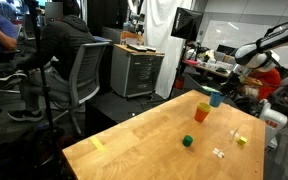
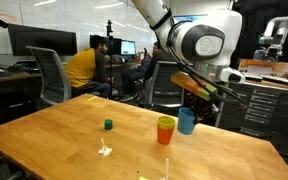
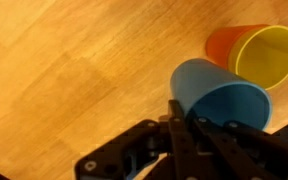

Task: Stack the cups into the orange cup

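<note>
The orange cup [image 3: 222,42] stands on the wooden table with the yellow cup [image 3: 263,52] nested inside it; the pair also shows in both exterior views [image 1: 202,113] [image 2: 165,131]. The blue cup [image 3: 216,92] is right beside them, its mouth turned toward the wrist camera. My gripper [image 3: 181,110] is shut on the blue cup's rim, one finger inside and one outside. In an exterior view the gripper [image 2: 191,100] holds the blue cup [image 2: 187,123] from above. Whether the blue cup [image 1: 216,98] touches the table I cannot tell.
A small green block [image 1: 187,141] [image 2: 108,125] sits mid-table. A tiny yellow piece [image 1: 240,141] and a white scrap [image 1: 219,152] [image 2: 104,151] lie nearby. Office chairs [image 1: 79,70], a seated person [image 2: 82,68] and cabinets [image 1: 136,70] surround the table [image 2: 54,135].
</note>
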{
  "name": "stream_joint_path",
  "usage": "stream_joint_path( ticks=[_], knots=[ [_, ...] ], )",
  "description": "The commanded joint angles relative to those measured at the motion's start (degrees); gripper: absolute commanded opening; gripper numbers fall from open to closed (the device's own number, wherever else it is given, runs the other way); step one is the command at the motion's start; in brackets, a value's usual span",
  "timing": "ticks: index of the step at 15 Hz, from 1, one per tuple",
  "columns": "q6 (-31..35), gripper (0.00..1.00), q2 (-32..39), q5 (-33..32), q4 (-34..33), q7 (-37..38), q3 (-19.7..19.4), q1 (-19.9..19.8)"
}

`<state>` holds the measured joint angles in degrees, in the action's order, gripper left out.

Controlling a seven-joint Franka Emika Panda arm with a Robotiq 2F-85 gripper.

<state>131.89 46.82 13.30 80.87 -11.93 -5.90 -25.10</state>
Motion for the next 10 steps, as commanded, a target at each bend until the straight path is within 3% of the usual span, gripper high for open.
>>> stream_joint_path(
  ticks=[1,10],
  knots=[
    [0.4,0.02,-4.2,-2.5,3.1,0.3,-0.5,1.5],
    [6.4,0.01,-5.7,-5.2,10.2,1.5,0.1,7.7]
  ],
)
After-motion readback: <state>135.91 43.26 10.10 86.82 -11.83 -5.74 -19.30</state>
